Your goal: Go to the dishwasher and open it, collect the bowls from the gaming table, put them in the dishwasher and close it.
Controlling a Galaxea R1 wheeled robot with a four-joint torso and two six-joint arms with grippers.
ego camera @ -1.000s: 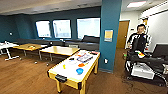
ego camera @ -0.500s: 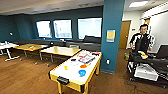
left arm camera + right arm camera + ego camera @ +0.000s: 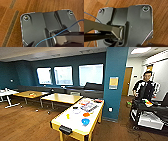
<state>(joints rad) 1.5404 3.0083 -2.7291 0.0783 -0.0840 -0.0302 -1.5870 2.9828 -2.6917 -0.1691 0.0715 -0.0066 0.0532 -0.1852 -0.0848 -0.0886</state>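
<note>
Gaming table [image 3: 75, 125] sits dead ahead in the head view, near end with the black slot just above the frame's lower edge. On its white top: an orange bowl [image 3: 86, 114], a blue-looking bowl [image 3: 85, 121] just nearer, a pale bowl [image 3: 76, 111] hard to separate from the white surface. Small yellow cup [image 3: 67, 116] stands toward the left side. Flat game boxes [image 3: 88, 107] lie further back, a red item [image 3: 98, 100] at the far corner.

Teal pillar [image 3: 115, 82] stands just right of the table's far end. Two wood-topped tables [image 3: 61, 98] to the left, white table [image 3: 7, 93] further left, dark sofa [image 3: 85, 90] under the windows. Person [image 3: 145, 87] stands at right behind a black cart [image 3: 150, 113].

Both wrist views look down at wood floor [image 3: 11, 18] past the robot's dark plate; blue cable [image 3: 75, 23] crosses the left one. Jaws: cannot tell on either arm.
</note>
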